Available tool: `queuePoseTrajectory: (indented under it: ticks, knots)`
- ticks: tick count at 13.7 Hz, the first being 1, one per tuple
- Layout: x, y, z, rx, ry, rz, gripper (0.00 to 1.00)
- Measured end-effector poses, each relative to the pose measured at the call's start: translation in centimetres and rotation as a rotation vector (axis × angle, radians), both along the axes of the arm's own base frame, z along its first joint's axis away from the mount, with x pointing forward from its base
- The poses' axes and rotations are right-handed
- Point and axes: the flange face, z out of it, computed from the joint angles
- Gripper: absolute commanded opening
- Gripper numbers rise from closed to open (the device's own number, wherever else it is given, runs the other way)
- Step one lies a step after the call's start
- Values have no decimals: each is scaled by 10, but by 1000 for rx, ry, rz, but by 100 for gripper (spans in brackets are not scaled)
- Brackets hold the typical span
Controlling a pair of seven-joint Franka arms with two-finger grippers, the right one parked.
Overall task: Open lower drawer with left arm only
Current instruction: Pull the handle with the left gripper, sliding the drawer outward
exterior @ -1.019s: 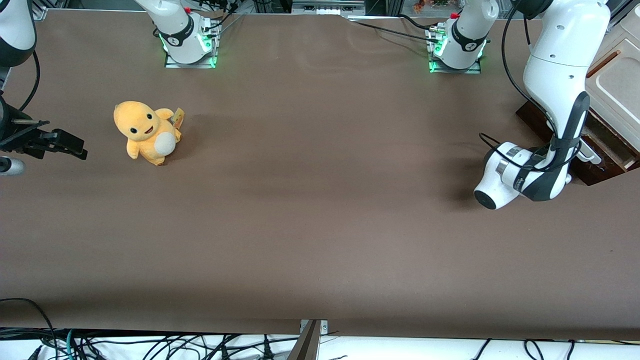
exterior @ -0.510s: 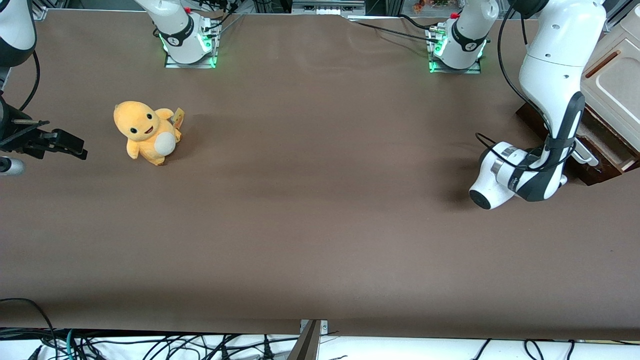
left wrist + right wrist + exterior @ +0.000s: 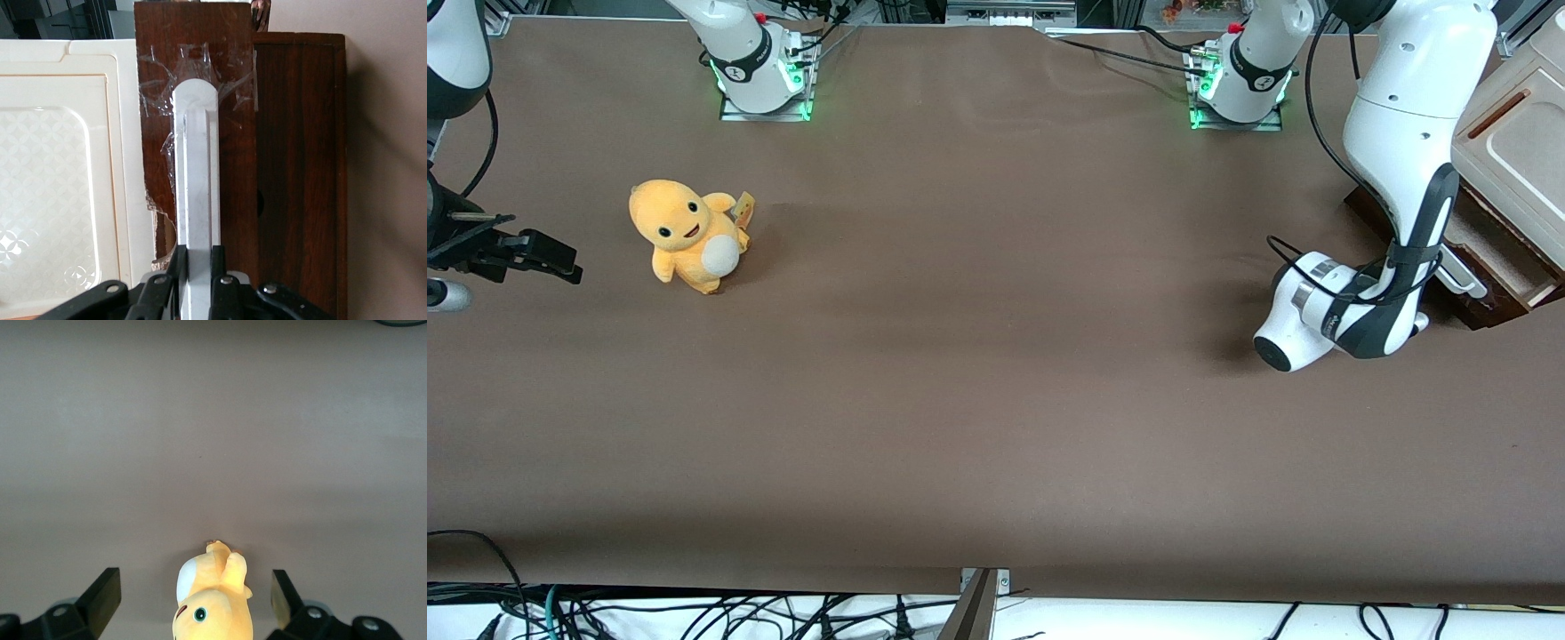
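Lower drawer, dark brown with a pale lining, stands partly pulled out of the cream-white cabinet at the working arm's end of the table in the front view. The left arm bends down in front of the cabinet, its wrist at the drawer's white bar handle. A yellow plush toy sits well apart, toward the parked arm's end.

From the left wrist, the gripper pinches the handle, one black finger on each side, against the drawer's taped brown front, beside the cabinet's cream panel.

From the right wrist, only the toy shows on the brown table.

Left arm bent low; gripper jaws clamped.
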Motion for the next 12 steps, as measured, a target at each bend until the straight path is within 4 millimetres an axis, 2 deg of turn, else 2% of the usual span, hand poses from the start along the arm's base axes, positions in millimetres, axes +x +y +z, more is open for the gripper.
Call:
queuePoseTrajectory:
  ticks: [7,12]
  knots:
    - [2,-7,-1,3,0,-10,8]
    - [8,-22,1,7,-5,-29,8]
